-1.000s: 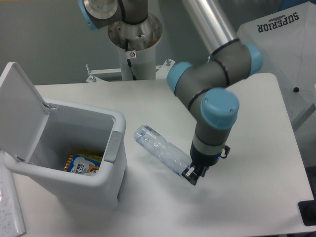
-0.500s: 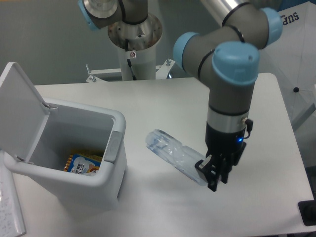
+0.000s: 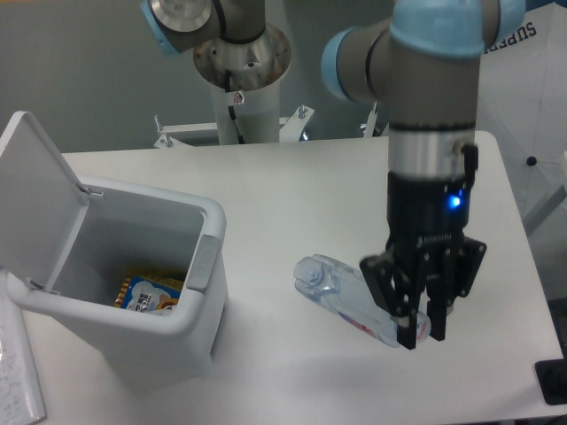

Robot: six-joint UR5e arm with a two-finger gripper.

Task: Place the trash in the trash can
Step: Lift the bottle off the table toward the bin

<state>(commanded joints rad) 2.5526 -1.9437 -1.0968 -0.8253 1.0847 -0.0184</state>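
The gripper [image 3: 415,332] pinches one end of the bottle [image 3: 347,298] between its fingers [image 3: 406,326], near the table's [image 3: 292,186] front edge, right of the open bin [image 3: 133,266] holding a packet [image 3: 149,290].

At the top right, a white sheet [image 3: 532,80] behind the counter [image 3: 292,186] carries dark capital letters; only the start of the word shows past the arm, reading about "SUPE". On the white column [image 3: 241,97] of the arm's base there is a small round red-and-white sign, too small to read. The blue-and-yellow packet [image 3: 149,290] lying inside the white bin [image 3: 190,332] has print on it, but no word can be made out. The clear bottle [image 3: 341,297] shows no label that can be read.
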